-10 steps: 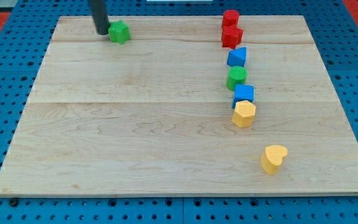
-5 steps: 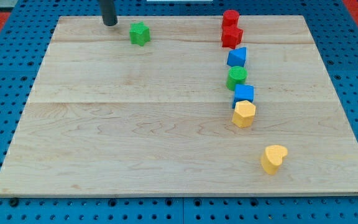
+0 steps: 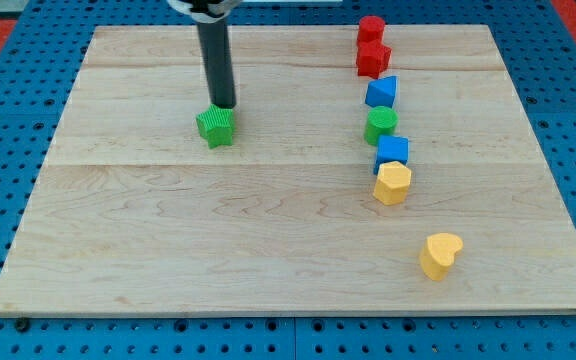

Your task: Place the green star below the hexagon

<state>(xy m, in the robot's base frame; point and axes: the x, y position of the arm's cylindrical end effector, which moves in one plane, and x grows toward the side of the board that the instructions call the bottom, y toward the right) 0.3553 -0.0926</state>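
The green star (image 3: 215, 127) lies on the wooden board (image 3: 168, 240), left of the middle. My tip (image 3: 224, 105) stands right at its upper edge, touching or nearly touching it. The yellow hexagon (image 3: 392, 183) sits far to the star's right and a little lower, at the bottom end of a column of blocks.
The column above the hexagon holds a blue block (image 3: 392, 151), a green cylinder (image 3: 380, 125), a blue block (image 3: 381, 92), a red block (image 3: 373, 59) and a red cylinder (image 3: 371, 29). A yellow heart (image 3: 440, 254) lies at the lower right.
The green star has moved from the board's top left down and to the right. My tip went from its left side round to its top edge and followed it down.
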